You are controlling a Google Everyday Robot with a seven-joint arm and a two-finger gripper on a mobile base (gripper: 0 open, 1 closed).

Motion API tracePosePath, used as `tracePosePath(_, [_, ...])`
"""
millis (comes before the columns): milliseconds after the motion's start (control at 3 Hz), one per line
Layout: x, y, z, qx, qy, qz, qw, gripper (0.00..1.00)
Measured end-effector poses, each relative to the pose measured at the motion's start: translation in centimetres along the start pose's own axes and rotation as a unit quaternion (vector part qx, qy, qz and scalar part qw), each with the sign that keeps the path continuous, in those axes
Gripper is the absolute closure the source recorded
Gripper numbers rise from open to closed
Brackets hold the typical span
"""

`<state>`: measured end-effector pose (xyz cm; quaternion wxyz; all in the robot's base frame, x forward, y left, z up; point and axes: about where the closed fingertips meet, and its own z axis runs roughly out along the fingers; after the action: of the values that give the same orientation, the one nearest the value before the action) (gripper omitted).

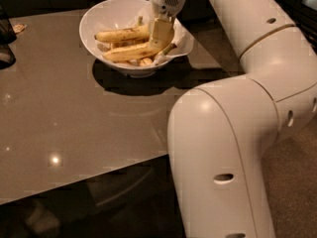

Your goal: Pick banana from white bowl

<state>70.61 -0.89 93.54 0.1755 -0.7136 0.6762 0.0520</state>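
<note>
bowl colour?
Glossy white bowl, camera view; the gripper is inside it, over the bananas.

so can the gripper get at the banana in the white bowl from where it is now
Probably yes. The gripper hangs down inside the right side of the white bowl, right at the bananas. Nothing covers them or stands in its way.

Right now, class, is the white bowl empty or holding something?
Holding something: bananas lie across the white bowl, with the gripper down inside the bowl, over them.
</note>
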Motion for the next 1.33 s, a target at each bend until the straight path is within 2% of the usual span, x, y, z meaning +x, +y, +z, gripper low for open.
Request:
tracePosePath(667, [-0.6, -0.4, 2.0, -0.014, 0.007, -0.008, 0.9998, 0.49])
tracePosePath(1000, [-0.3, -0.4, 3.1, -0.025, 0.013, -0.007, 0.9996, 0.54])
tracePosePath(1333, [0.1, -0.3, 4.0, -0.035, 0.019, -0.005, 0.9992, 0.52])
